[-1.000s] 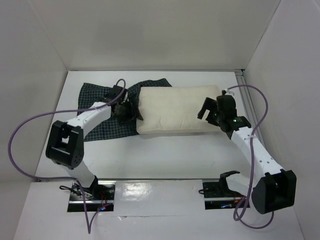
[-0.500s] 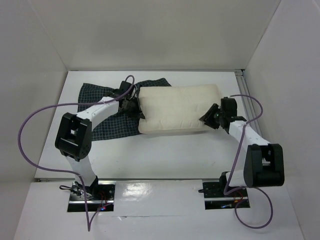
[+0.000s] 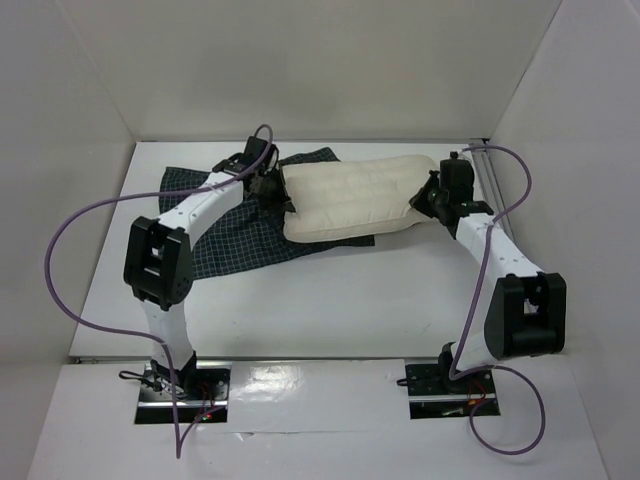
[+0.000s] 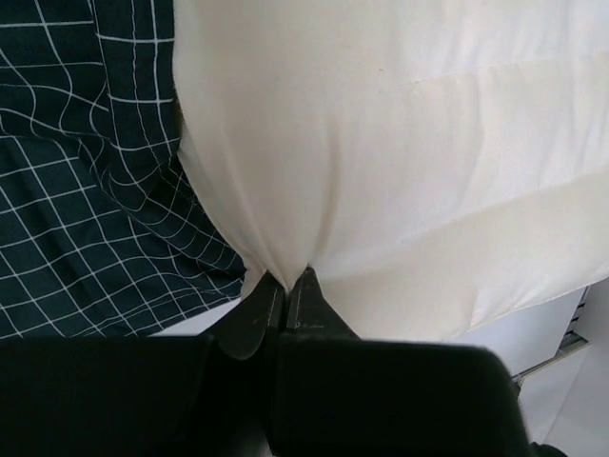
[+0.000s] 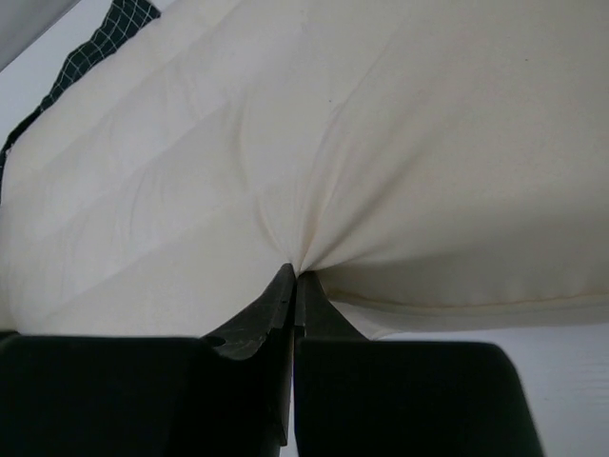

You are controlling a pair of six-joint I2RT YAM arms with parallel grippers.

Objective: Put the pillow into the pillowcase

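On the left side of the white tabletop (image 3: 330, 310) we see the pillowcase (image 3: 230, 250), dark with thin white squares on it. It lies a bit crumpled, and its right part goes under the pillow (image 3: 350, 200). Our left arm (image 3: 195, 210) reaches over the dark cloth from the near edge, and a purple cable (image 3: 60, 250) loops out beside it. The left fingers (image 3: 270, 190) are at the left end of the pillow. From the left wrist camera we see these fingers (image 4: 274, 300) pressed tight together, with a small pinch of the cream pillow (image 4: 400, 143) cloth caught between their tips. The cloth pulls into a point right there. The pillowcase (image 4: 86, 209) sits just to the left of that pinch, touching the pillow. Next comes the pillow itself, in the middle and toward the back of the tabletop. It is big, soft and cream, with faint lines running along it. It rests on top of the pillowcase and is not inside it; some dark cloth peeks out along its near edge and at its far left corner. At the right end of the pillow are our right fingers (image 3: 425, 200). From the right wrist camera we see them (image 5: 276, 305) clamped tight too, pinching a fold of the pillow's cloth, and wrinkles spread out from that spot. A little bit of the pillowcase (image 5: 124, 19) shows at the top left of that view. The right arm (image 3: 495, 255) bends back to its base at the near right, and another purple cable (image 3: 525, 200) curls over it.
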